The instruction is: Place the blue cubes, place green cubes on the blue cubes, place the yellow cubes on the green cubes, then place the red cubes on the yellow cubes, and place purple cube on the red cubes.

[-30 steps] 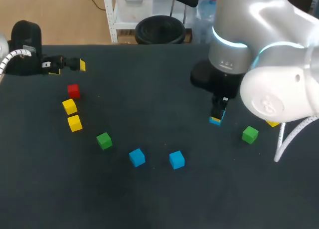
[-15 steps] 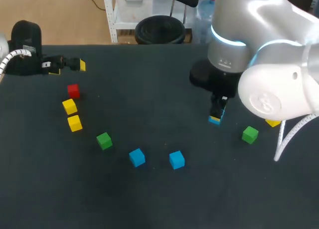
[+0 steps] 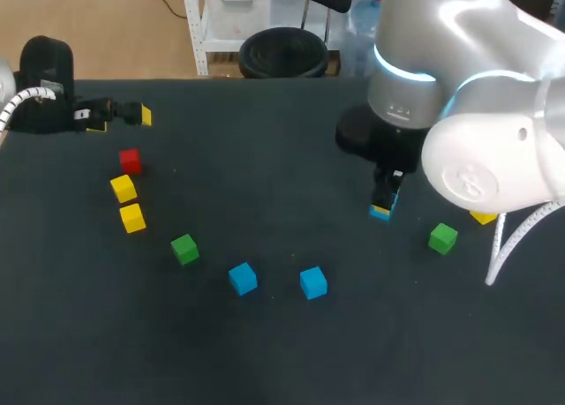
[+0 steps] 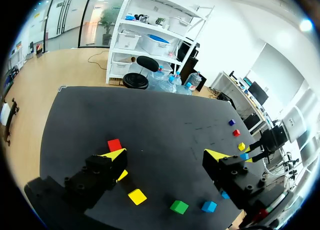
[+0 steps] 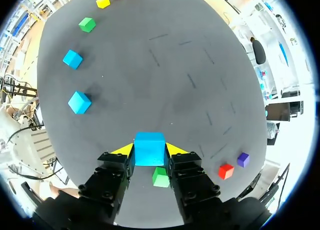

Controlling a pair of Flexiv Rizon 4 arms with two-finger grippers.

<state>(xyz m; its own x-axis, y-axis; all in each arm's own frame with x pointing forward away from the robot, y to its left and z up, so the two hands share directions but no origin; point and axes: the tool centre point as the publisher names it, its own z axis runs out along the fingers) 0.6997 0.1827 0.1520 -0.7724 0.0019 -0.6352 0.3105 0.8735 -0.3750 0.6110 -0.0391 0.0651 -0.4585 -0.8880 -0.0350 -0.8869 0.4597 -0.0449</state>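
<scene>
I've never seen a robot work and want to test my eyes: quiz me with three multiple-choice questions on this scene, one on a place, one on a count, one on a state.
1. Which lies nearest the red cube near the left gripper? A a yellow cube B a blue cube C a green cube
2. How many cubes are blue? A two B three C four
3. The left gripper is: A shut on a red cube B shut on a yellow cube C open, empty
1 A: that cube sits right by it. 2 B: two loose blue cubes plus the held blue cube in the right gripper. 3 C: nothing lies between its parted fingers.
</scene>
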